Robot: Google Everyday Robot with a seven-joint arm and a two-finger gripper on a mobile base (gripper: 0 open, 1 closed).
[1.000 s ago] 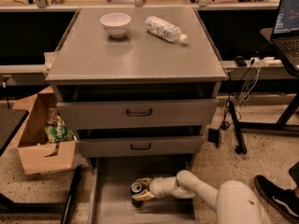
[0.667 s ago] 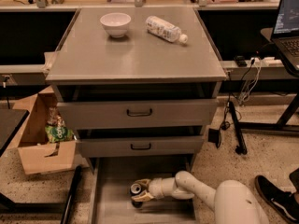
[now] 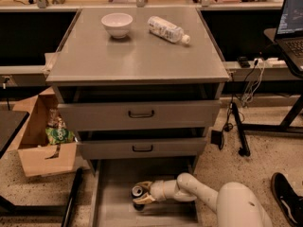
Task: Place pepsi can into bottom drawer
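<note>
White bowl (image 3: 117,23) and clear bottle (image 3: 168,30) on cabinet top (image 3: 137,56), upper centre; cardboard box (image 3: 41,148) left; laptop (image 3: 289,22) upper right; gripper (image 3: 143,196) bottom centre.

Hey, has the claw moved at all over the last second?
No. The claw is still in the bottom drawer at the pepsi can, directly below the second drawer's handle, the same as a second ago.

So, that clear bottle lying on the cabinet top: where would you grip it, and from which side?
Probably mid-body of the clear bottle, coming straight down from above and closing across its width: it lies on its side on the cabinet top, cap pointing front-right. The hand is low at the pepsi can in the bottom drawer.
</note>
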